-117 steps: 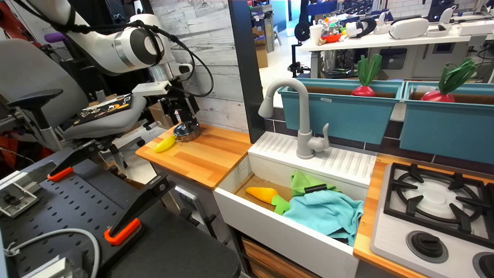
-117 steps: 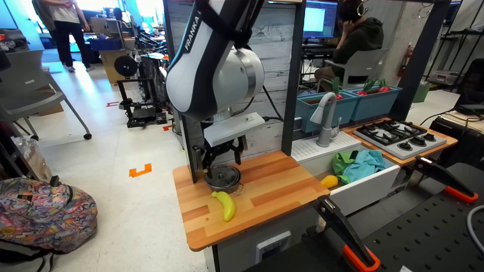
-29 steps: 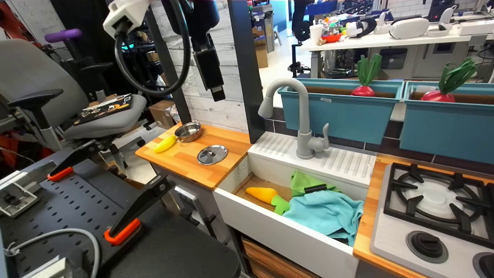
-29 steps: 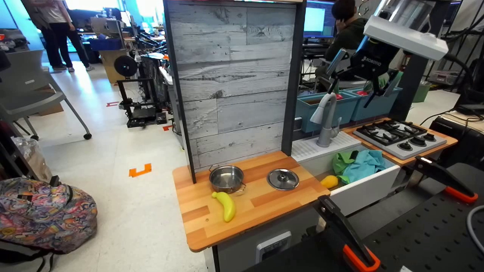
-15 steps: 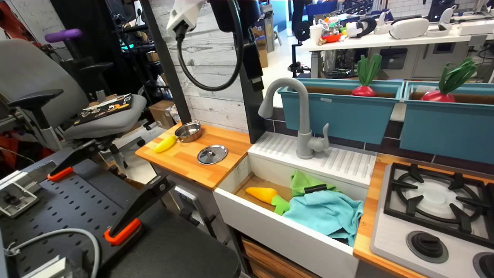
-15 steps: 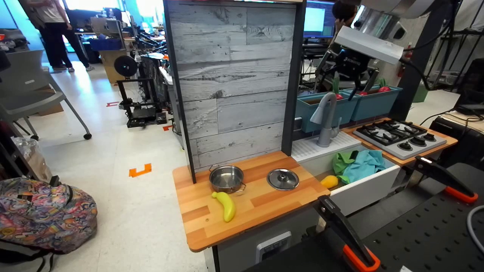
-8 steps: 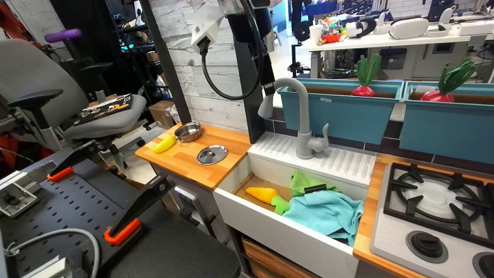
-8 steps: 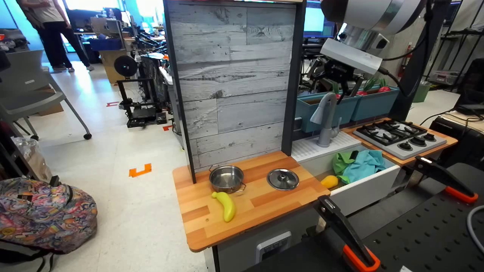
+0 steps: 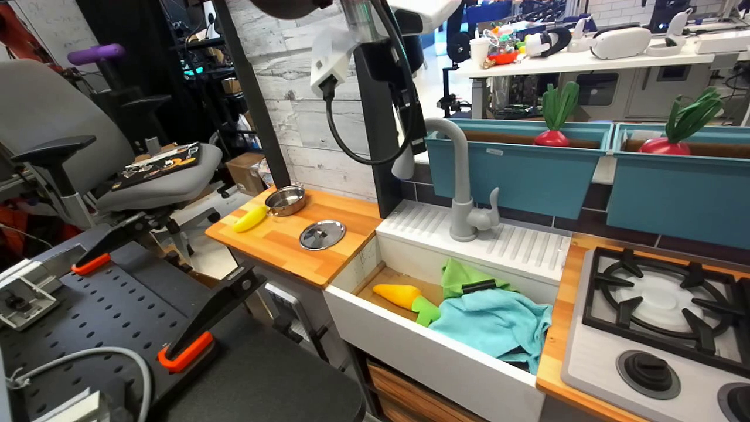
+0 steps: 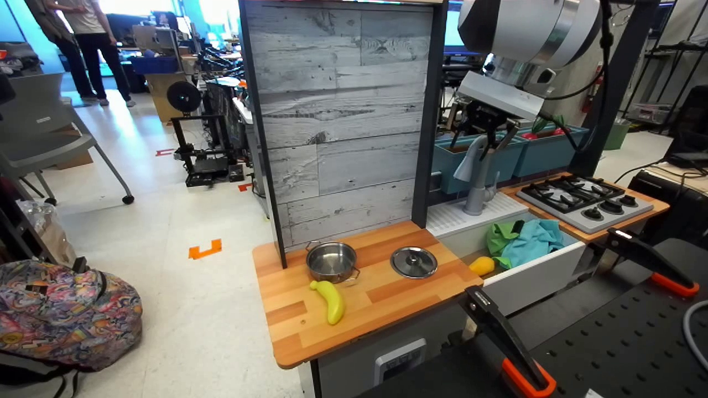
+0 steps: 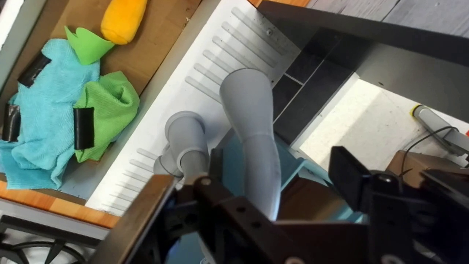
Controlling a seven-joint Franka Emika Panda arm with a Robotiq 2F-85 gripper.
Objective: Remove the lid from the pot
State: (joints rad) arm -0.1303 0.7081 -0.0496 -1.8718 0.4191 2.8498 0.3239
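With the lid [image 10: 414, 264] at three o'clock from the pot [image 10: 331, 263] in an exterior view, the spread, empty pincer [image 11: 276, 163] could, I judge, snag the faucet [image 11: 253, 121] if lowered here.

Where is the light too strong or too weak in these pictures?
In an exterior view, the far windows are washed out to white; in both exterior views, the lid shows bright reflections; in the wrist view, the floor is pale and bright, while the hand is mostly dark, with little detail.
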